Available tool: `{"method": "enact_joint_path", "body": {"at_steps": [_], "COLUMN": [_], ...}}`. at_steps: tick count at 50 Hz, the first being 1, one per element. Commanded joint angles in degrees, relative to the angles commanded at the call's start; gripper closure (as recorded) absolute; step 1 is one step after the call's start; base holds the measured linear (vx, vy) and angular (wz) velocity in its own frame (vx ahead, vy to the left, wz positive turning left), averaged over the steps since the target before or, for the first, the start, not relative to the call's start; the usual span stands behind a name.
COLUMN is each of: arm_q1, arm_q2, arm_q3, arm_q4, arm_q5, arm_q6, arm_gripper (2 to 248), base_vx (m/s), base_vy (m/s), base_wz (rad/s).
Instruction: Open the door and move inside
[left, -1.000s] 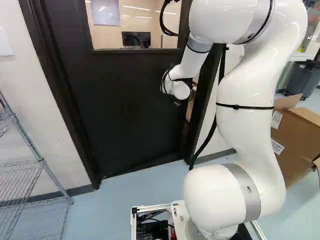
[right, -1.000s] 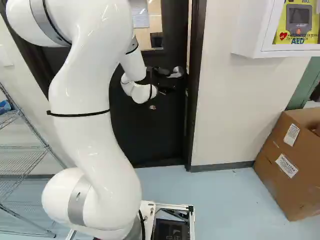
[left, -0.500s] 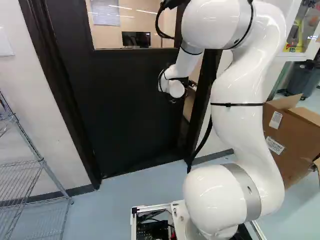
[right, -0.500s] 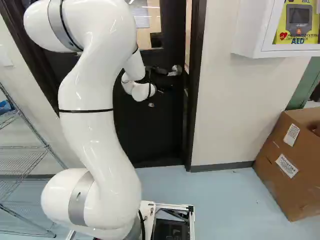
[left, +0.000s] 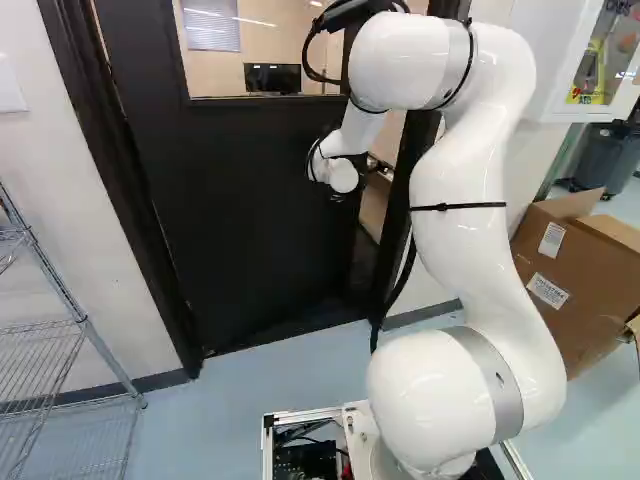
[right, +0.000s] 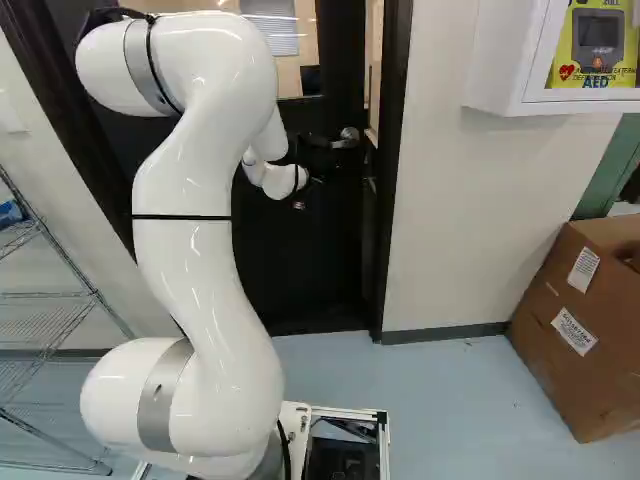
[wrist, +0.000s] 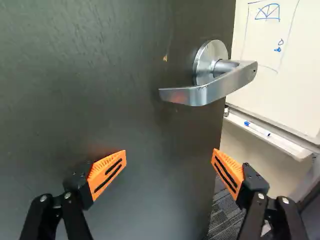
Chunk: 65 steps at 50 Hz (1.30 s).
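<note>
Door (left: 240, 210) stands ajar, left to middle of my left base view, swung farther ahead than a second ago. I have the tool (right: 317, 180) spread wide near it, the lever handle (wrist: 220, 87) ahead of and apart from both fingers; farther right, the gap at the door frame (left: 398, 200) has widened and my arm (left: 462, 250) reaches farther forward.
</note>
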Motion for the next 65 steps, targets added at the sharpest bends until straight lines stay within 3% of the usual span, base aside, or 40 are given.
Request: {"method": "enact_joint_path", "body": {"at_steps": [17,36,65], "arm_q1": [1.2,1.4,3.4], "arm_q2": [-3.4,-3.0,3.5], "arm_q3": [-4.5,-4.0,4.6], "arm_q4": [0.0,-0.7,-13.1], "arm_q5": [0.0,0.0,-2.3], "arm_q6": [0.0,0.0,0.0], "arm_gripper": [3,3,3], "base_vx": [0.0,0.0,0.0], "base_vy": [0.0,0.0,0.0], "base_wz": [0.0,0.0,0.0]}}
